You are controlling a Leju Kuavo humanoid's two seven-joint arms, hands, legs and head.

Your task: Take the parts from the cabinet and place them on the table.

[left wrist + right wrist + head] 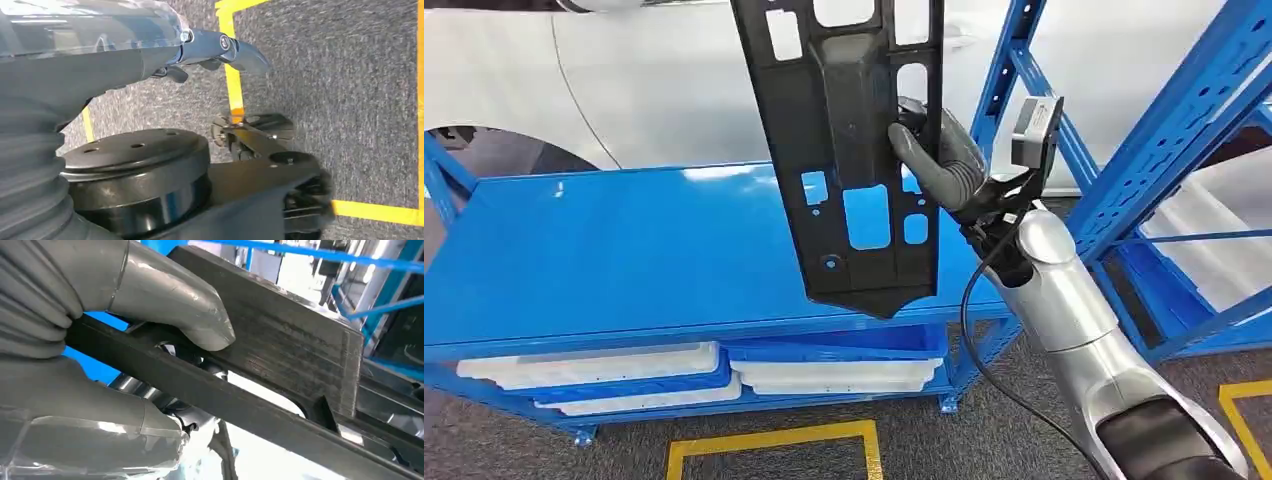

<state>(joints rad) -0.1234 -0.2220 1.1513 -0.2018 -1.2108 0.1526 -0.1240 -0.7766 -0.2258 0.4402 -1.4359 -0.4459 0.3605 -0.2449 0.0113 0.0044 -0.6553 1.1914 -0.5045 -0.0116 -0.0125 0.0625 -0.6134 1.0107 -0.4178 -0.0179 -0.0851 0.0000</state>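
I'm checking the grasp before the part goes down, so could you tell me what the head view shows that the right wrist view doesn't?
The head view alone shows most of the black part hanging upright over the blue table, with white trays on the shelf below and the blue rack to the right. The right wrist view alone shows, close up, the thumb pressed against a bar of the part. Both show the right hand gripping the part.

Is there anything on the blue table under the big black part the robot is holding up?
No. In the head view the black part, held by the right robot hand, hangs over a bare stretch of the blue table.
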